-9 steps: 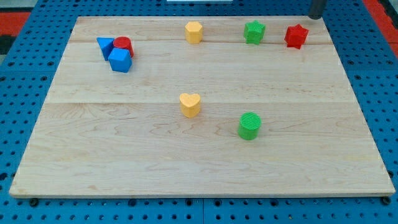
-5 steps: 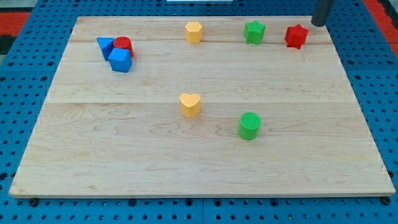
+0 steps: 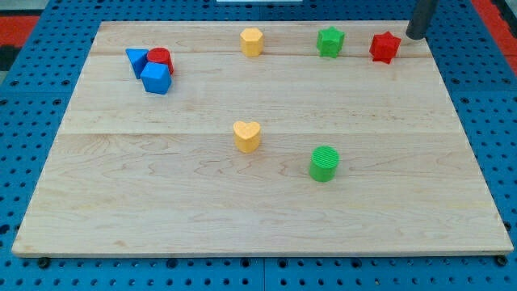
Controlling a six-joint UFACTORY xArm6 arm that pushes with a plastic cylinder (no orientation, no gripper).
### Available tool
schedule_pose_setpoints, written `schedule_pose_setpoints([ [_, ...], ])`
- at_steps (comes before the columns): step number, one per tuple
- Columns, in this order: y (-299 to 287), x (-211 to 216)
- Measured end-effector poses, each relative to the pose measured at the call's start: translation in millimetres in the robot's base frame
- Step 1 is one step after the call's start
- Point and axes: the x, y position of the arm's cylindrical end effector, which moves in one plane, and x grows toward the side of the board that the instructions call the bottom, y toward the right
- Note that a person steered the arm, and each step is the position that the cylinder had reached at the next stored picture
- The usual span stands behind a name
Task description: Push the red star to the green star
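Observation:
The red star (image 3: 385, 47) lies near the board's top right corner. The green star (image 3: 329, 41) lies to its left, a small gap apart. My tip (image 3: 416, 36) stands just to the right of the red star and slightly toward the view's top, close to it but not touching.
A yellow hexagon (image 3: 252, 40) lies left of the green star. A blue triangle (image 3: 136, 58), a red cylinder (image 3: 161, 59) and a blue cube (image 3: 156, 78) cluster at the top left. A yellow heart (image 3: 247, 136) and a green cylinder (image 3: 324, 162) lie mid-board. The wooden board (image 3: 452, 129) has its right edge near the tip.
My tip has moved down the view from the top right edge toward the red star. No block has moved.

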Motion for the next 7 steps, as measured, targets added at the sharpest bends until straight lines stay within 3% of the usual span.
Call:
schedule_pose_setpoints([
  [3, -37.0, 27.8],
  [5, -107.1, -6.1],
  [7, -110.0, 22.9],
])
